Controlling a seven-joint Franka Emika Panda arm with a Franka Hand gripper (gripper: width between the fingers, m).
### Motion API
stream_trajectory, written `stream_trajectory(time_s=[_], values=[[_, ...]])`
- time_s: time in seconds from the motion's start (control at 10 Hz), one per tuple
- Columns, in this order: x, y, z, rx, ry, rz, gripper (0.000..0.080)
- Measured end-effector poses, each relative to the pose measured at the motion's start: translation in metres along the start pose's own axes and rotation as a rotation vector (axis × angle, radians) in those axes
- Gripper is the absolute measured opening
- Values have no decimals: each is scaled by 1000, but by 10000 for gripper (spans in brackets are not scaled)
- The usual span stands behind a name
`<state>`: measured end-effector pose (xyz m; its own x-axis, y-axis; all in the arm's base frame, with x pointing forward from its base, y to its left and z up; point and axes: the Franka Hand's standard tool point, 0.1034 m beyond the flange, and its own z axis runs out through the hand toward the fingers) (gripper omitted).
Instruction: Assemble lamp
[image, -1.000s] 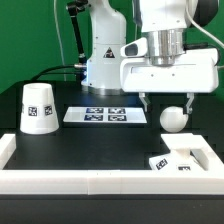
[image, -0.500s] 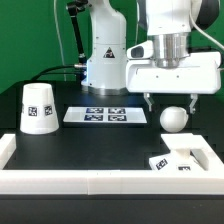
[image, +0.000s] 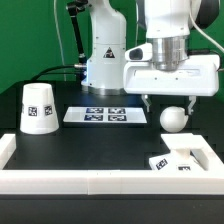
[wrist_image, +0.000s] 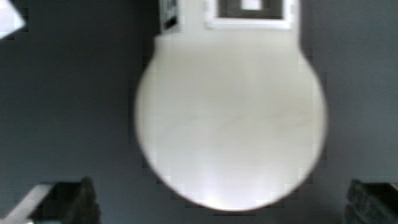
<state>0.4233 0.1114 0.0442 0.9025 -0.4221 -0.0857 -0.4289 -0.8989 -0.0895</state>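
I am hovering my claw, fingers apart, over the white ball-shaped plastic bulb, judging I must next lower and close.

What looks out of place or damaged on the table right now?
Nothing stands out. The shade stands upright, the bulb lies on the table under the gripper with jaws open, and the base sits by the border.

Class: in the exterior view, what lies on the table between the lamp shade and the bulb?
The marker board lies flat on the table between the shade and the bulb. Nothing else sits there. The exterior view shows this.
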Motion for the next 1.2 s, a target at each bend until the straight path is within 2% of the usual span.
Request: stream_trajectory(time_s=[0.1,0.2,0.3,0.6,0.7,0.8,1.0,1.1,1.2], values=[[4,2,-2,-4,-42,3,698],[1,3,-4,-18,-148,-14,698],[7,0,-9,-18,-210,-8,698],[13,-8,-17,-33,-385,12,698],[7,-9,-19,-50,-471,16,698],[9,-5,-16,-55,-531,13,698],[5,-4,-10,-71,-593,21,698],[2,-15,-9,-68,-575,-3,698],[-1,-20,-9,-66,-576,-15,698]])
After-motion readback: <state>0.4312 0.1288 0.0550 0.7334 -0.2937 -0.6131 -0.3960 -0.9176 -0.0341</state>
